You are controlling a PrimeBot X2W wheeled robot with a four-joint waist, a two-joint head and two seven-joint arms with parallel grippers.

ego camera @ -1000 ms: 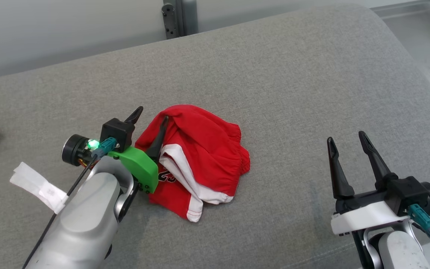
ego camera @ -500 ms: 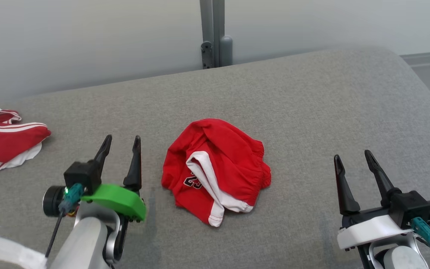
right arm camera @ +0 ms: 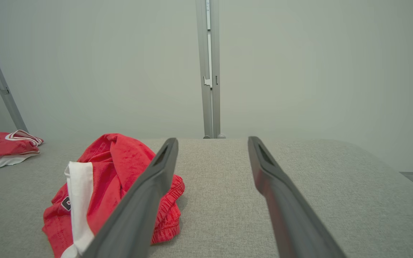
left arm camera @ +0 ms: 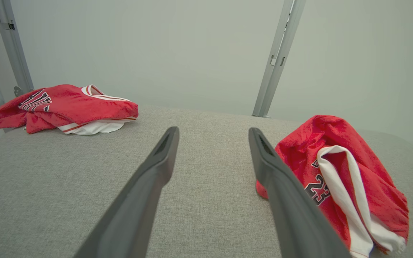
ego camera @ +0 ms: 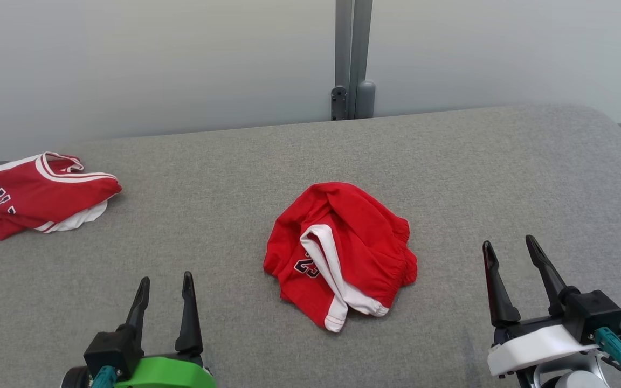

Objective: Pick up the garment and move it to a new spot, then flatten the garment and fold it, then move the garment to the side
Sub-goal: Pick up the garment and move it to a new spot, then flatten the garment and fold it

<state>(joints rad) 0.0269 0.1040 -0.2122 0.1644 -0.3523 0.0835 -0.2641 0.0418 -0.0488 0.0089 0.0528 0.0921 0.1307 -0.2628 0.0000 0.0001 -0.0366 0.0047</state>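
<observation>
Crumpled garment (ego camera: 349,243) on grey cushion (ego camera: 467,167)

The left gripper (left arm camera: 212,132) holds its two dark fingers (left arm camera: 149,186) spread apart and empty above the grey cushion (left arm camera: 48,179). Crumpled red shorts (left arm camera: 339,172) lie a clear gap to the right of the gripper, and a red jersey (left arm camera: 66,107) lies well apart from it.

Grey fabric cushion (ego camera: 450,161), plain pale wall (ego camera: 127,54) behind (evenly lit), grey metal post (ego camera: 351,48) upright
</observation>
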